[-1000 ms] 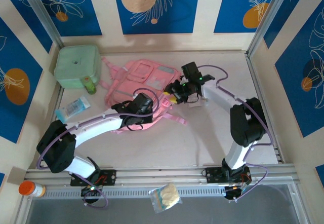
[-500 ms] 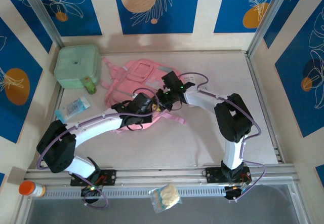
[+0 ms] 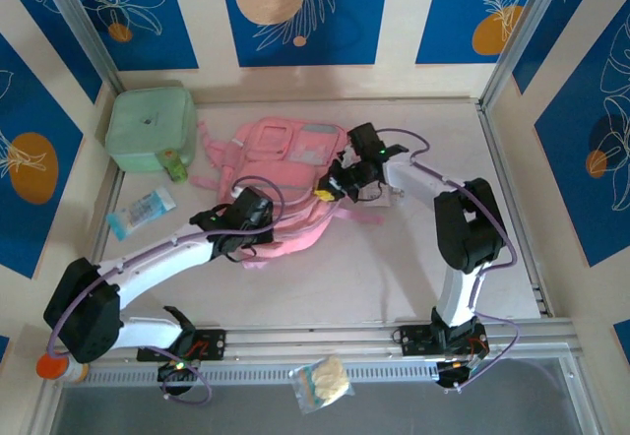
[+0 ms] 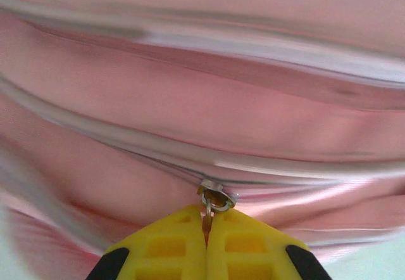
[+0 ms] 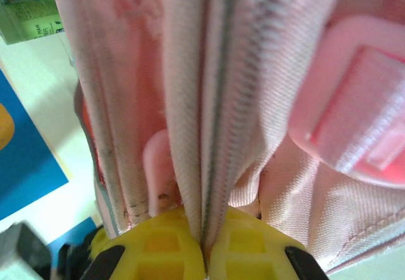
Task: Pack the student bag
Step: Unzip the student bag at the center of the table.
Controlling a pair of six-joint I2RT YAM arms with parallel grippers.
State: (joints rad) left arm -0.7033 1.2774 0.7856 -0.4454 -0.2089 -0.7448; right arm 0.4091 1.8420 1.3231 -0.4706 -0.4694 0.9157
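The pink student bag (image 3: 285,155) lies flat in the middle of the table, its pockets facing up. My left gripper (image 3: 258,220) is at the bag's near edge, its yellow jaws shut on the metal zip pull (image 4: 215,201) of a closed zip. My right gripper (image 3: 330,191) is at the bag's right edge, shut on a fold of the bag's fabric along its zip seam (image 5: 212,134). Pink cloth (image 4: 202,96) stretches across the left wrist view; a pink buckle (image 5: 354,102) sits beside the pinched fold.
A mint-green square case (image 3: 151,126) stands at the back left with a small green bottle (image 3: 175,165) in front of it. A blue packet (image 3: 143,210) lies left of the bag. An orange-capped bottle (image 3: 61,367) and a clear snack bag (image 3: 322,383) rest on the front rail.
My right gripper closed on the bag's edge fabric. My left gripper slid left with the zip pull, and the bag shifted and stretched between the two arms.
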